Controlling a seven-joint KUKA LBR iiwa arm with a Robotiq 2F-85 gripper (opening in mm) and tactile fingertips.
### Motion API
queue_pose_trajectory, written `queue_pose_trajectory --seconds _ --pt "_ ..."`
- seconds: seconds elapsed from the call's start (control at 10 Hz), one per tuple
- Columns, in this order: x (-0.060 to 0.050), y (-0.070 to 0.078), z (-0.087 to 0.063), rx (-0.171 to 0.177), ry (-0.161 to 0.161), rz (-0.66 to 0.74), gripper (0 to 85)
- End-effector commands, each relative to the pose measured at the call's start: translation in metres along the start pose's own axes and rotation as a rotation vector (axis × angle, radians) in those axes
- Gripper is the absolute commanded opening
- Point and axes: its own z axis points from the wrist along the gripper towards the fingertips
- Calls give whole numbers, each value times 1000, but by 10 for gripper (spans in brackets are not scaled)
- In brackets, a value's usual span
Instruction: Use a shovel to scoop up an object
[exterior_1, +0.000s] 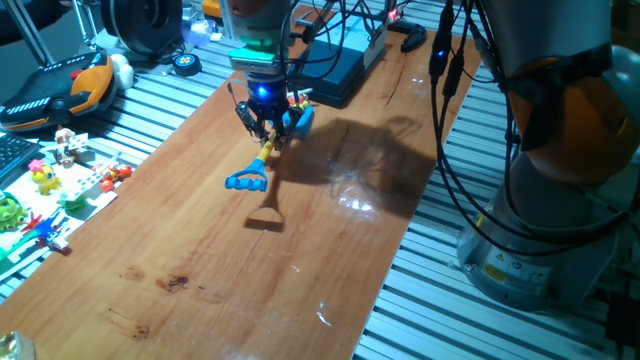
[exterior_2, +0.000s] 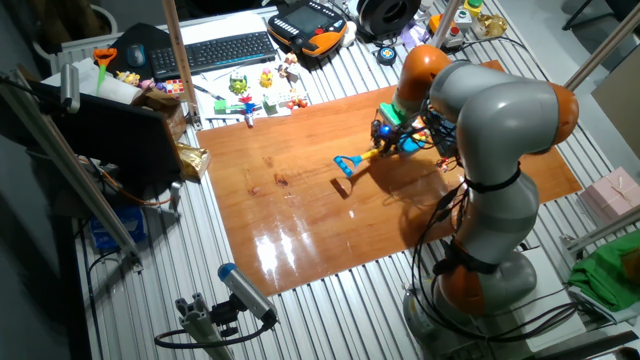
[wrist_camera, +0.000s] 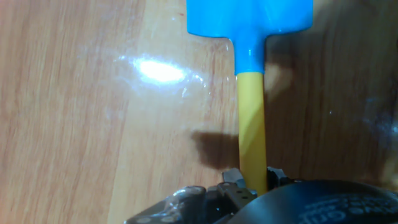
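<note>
My gripper (exterior_1: 266, 122) is closed on the shovel (exterior_1: 262, 158). My fingers (wrist_camera: 231, 178) pinch the yellow shaft, one on each side. In the hand view the shaft runs straight up from my fingers to the blue blade at the top of the picture. The blade has its shadow on the wood next to it.

In one fixed view the shovel hangs in my grip above the table (exterior_1: 250, 260). It is tilted. The blue blade sits up by my hand, and the blue loop end points down and toward the near side. The loop's shadow is a dark patch on the wood just below it, so the loop looks lifted off the table.

My hand points down at the wood. A blue light glows on my wrist and a green one above it. My arm (exterior_2: 500, 110) bends over the table from the far right side in the other fixed view. It is big and grey with orange joints. Black cables hang down beside it.

I can pick out a tiny yellow toy in the fixed views. A bunch of small toys (exterior_1: 50, 185) lies off the wood, on the metal slats to the left. A black keyboard (exterior_2: 215, 50) lies beyond them.
</note>
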Motion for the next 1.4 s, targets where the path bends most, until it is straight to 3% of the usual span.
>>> queue_pose_trajectory --seconds 0.0,0.4,0.7,1.0,1.3 --pt "3 2 -2 2 -17 -3 7" --pt "10 7 -5 -3 -78 -32 7" --pt "20 11 -8 -2 -92 -29 7" --pt "41 17 -12 0 -97 -7 7" --pt "73 21 -15 6 -124 16 7"
